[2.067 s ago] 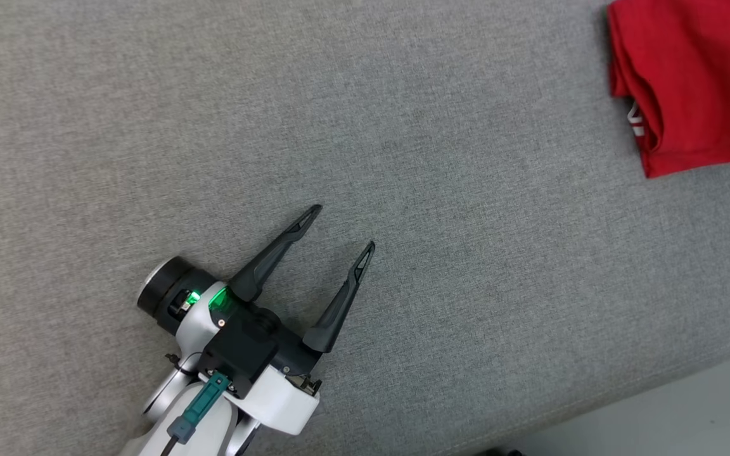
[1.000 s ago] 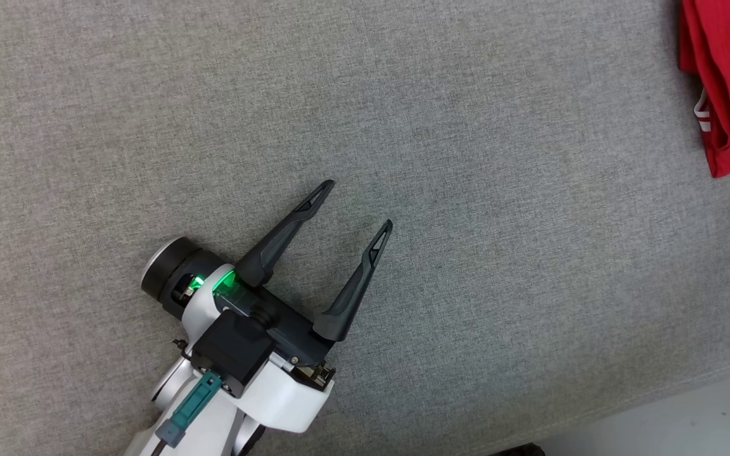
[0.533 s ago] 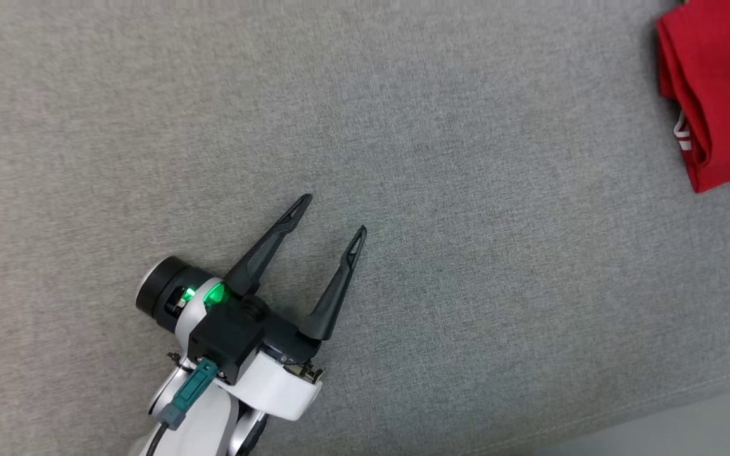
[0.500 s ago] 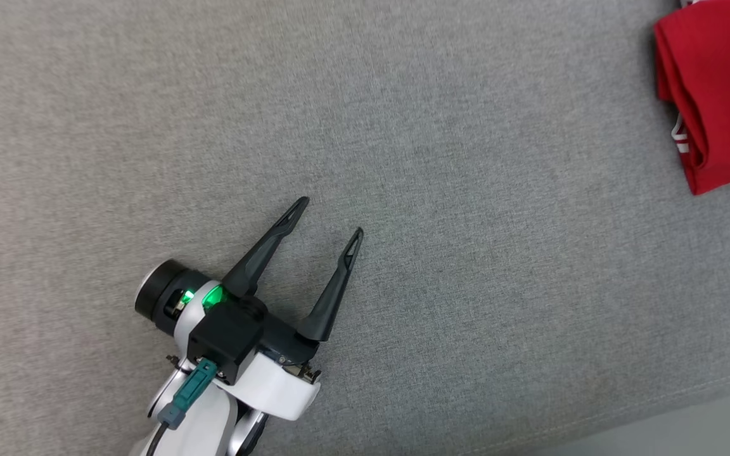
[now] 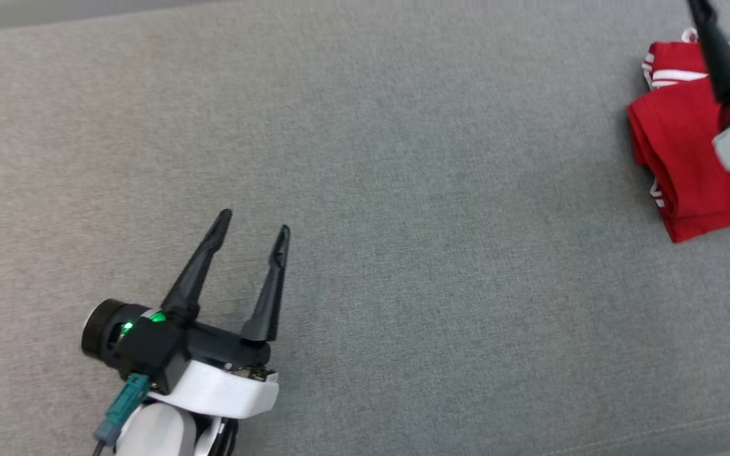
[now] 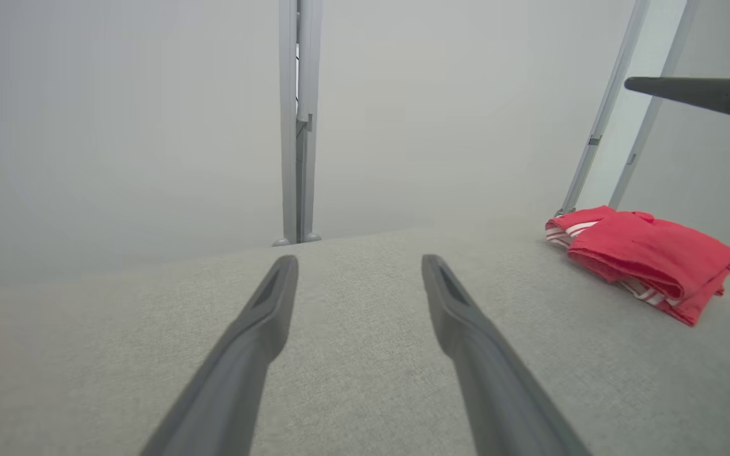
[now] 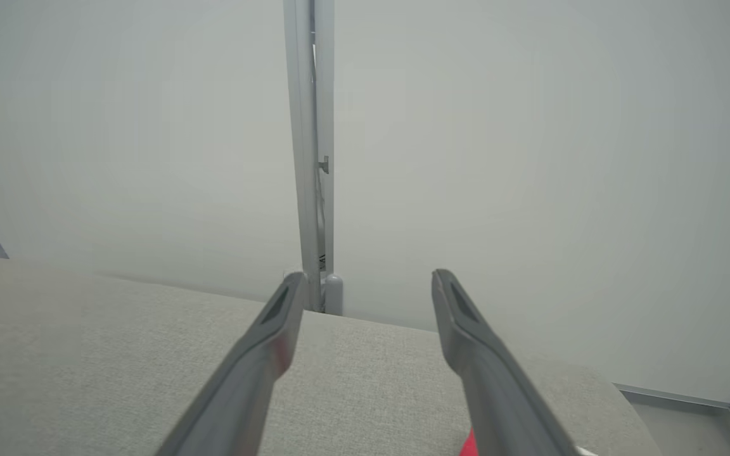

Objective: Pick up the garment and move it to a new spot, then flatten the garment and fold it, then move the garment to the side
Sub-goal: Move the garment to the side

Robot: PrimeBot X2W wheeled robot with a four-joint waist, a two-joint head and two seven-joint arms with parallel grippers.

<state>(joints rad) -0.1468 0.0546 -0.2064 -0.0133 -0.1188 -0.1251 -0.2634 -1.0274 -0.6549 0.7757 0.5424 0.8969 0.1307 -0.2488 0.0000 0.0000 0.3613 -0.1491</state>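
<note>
Left gripper (image 5: 253, 225) sits low left, jaws spread, nothing between them, over the grey fabric surface (image 5: 441, 266). Garment (image 5: 682, 158) is well apart from it, off to its right at the far right of the head view: red with white stripes, folded, lying on the surface. Right gripper (image 7: 368, 280) hangs above the garment, jaws spread and empty. In the left wrist view its finger is clear of the cloth. Past the far edge stands a pale upright post (image 6: 297, 120).
</note>
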